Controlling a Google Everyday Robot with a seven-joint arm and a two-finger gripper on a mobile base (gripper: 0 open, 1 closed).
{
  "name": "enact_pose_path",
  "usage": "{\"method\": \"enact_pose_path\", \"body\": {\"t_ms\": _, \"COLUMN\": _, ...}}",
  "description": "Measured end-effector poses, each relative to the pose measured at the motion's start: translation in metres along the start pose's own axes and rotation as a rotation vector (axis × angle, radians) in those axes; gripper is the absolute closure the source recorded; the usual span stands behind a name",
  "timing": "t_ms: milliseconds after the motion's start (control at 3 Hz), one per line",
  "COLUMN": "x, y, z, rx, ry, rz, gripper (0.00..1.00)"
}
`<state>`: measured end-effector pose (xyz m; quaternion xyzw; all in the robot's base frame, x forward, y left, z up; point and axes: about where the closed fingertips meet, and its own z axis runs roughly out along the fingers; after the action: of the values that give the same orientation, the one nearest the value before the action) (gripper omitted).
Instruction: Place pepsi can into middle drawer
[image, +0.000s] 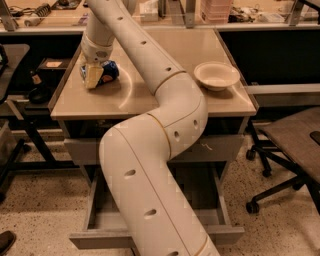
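The pepsi can (109, 71), blue with a silver end, lies on its side at the back left of the tan tabletop (150, 97). My gripper (93, 75) hangs from the arm's wrist and sits right at the can's left end, touching it. The middle drawer (226, 233) is pulled out open below the table, a wide grey tray near the floor. My big white arm (150, 165) crosses in front of it and hides most of its inside.
A cream bowl (216, 75) stands at the table's right side. A shut grey drawer front with white scuffs (222, 147) is under the tabletop. An office chair (295, 145) stands at the right, black furniture legs (30, 135) at the left, and a cluttered bench (250, 12) behind.
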<state>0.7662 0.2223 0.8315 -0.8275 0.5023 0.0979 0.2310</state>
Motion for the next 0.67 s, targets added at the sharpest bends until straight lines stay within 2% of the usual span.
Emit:
{"method": "enact_pose_path", "body": {"t_ms": 333, "x": 0.0, "y": 0.0, "z": 0.0, "rx": 0.0, "ry": 0.0, "rz": 0.0, "gripper": 1.0}}
{"method": "enact_pose_path", "body": {"t_ms": 667, "x": -0.0011, "y": -0.0029, "z": 0.004, "rx": 0.006, "ry": 0.0, "rz": 0.001, "gripper": 1.0}}
